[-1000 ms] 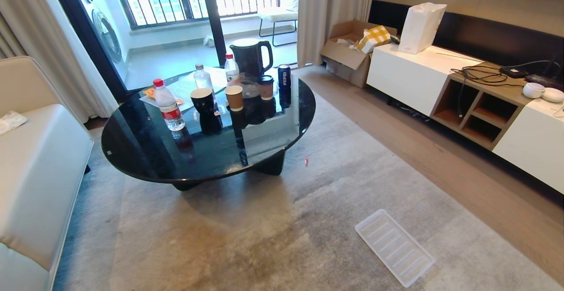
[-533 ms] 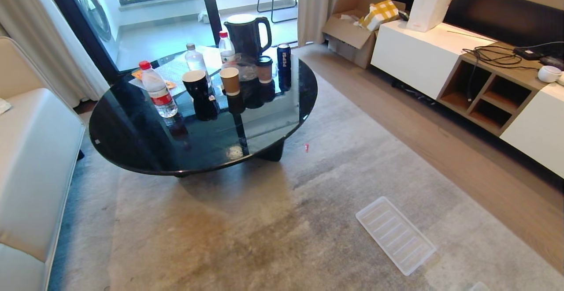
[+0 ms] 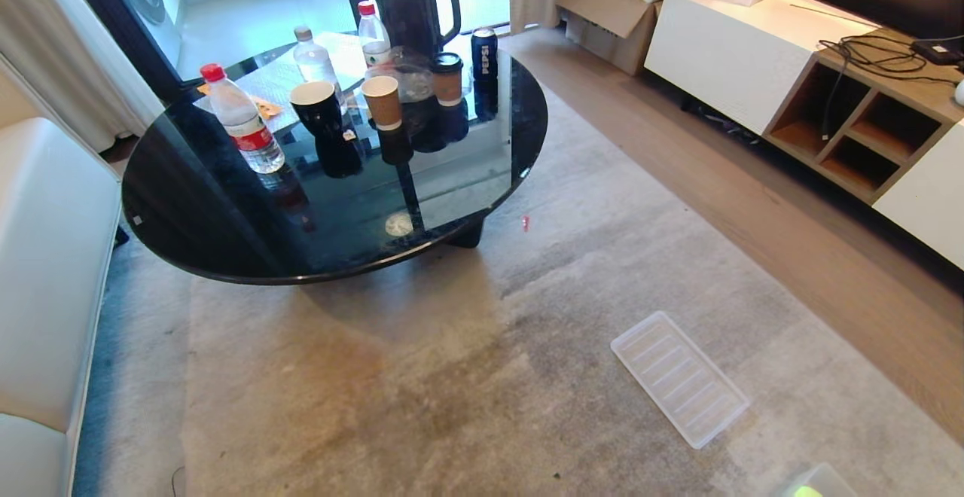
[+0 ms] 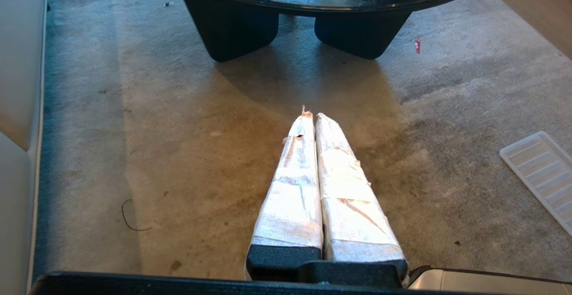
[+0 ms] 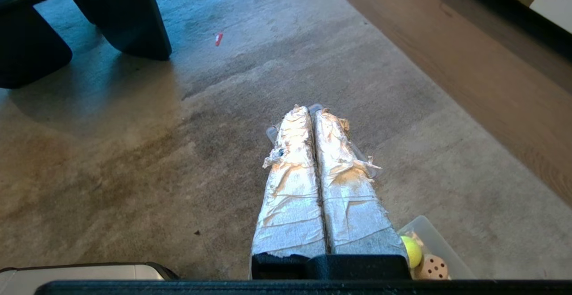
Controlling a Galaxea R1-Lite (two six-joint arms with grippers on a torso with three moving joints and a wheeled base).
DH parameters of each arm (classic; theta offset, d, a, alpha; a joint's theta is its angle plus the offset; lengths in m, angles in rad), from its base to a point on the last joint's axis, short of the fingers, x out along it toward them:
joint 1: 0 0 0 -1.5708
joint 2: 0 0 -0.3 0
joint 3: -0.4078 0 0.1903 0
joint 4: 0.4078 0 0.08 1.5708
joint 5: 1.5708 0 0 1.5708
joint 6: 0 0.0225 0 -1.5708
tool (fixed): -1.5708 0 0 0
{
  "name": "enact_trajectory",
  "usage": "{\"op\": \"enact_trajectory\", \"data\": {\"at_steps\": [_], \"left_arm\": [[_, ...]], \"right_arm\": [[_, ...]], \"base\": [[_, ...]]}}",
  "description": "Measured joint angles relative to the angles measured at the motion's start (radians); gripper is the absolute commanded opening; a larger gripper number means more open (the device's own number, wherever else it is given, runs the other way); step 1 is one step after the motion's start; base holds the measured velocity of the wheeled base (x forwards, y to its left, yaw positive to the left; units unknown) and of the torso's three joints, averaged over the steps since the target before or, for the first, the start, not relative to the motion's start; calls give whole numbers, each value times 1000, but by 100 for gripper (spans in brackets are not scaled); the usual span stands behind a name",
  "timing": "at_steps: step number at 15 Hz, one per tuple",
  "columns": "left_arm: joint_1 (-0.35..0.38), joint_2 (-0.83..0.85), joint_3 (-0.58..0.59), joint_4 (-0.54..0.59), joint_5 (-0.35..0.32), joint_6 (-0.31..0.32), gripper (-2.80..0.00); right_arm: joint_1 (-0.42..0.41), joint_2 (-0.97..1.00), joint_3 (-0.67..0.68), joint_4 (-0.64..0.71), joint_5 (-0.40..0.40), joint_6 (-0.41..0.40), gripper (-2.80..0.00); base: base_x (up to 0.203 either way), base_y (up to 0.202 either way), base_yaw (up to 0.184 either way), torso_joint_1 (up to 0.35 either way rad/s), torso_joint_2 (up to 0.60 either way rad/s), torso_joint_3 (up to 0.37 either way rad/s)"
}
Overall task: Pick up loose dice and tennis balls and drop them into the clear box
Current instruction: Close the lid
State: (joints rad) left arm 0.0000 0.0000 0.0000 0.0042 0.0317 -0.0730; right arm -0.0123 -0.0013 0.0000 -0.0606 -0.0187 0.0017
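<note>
Both grippers are seen pressed shut and empty: left gripper [image 4: 311,116] over bare carpet [image 4: 201,152] facing the table [image 4: 321,0], right gripper [image 5: 308,109] over the ribbed tray. The clear box [image 5: 435,241] sits on the carpet beside the right gripper, with a tennis ball [image 5: 411,251] and beige die [image 5: 432,267] inside. Ribbed tray [image 3: 680,379] lies nearby.

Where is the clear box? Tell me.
The clear box sits on the carpet at the head view's bottom right corner, just nearer than the ribbed tray.
</note>
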Motion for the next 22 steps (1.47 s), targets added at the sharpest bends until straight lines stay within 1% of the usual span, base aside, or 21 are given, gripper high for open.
{"op": "enact_trajectory", "data": {"at_steps": [22], "left_arm": [[0,0,0,0,1,-2,-280]], "right_arm": [[0,0,0,0,0,0,-280]], "base": [[0,0,0,3,2,-198]]}}
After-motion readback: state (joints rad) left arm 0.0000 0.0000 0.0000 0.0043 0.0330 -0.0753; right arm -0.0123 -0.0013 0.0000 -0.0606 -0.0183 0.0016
